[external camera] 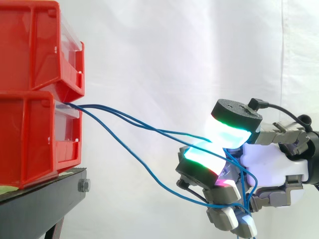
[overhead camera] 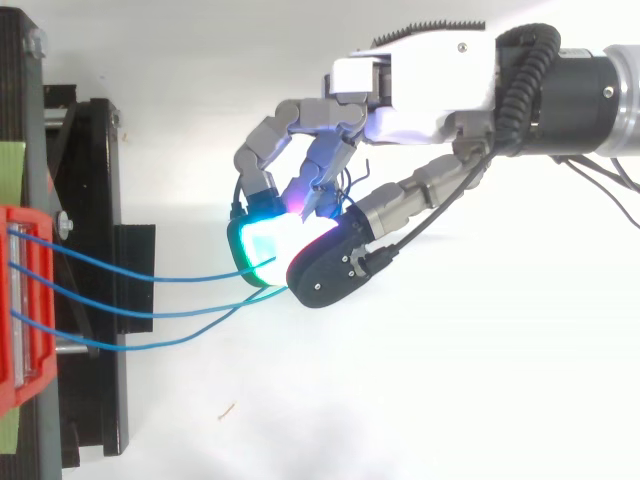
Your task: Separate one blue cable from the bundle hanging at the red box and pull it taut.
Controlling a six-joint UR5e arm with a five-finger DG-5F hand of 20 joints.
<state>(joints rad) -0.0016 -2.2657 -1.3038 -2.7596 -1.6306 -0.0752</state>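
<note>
3 blue cables (overhead camera: 150, 278) run lengthwise from the red box (external camera: 35, 139) at frame left, sloping down toward lower right, where the hand (external camera: 271, 164) pinches one of them between glowing pads (external camera: 202, 162).

At the left edge of your side view two bins are stacked, the upper bin (external camera: 35, 45) on the lower bin (external camera: 30, 139), both on the stand (external camera: 40, 204) in the lower left corner. The cables (external camera: 129, 124) leave the lower bin's front and slope down right into the hand (external camera: 269, 164) at lower right, only one of them pinched between its pads. The curtain (external camera: 174, 50) hangs behind.
</note>
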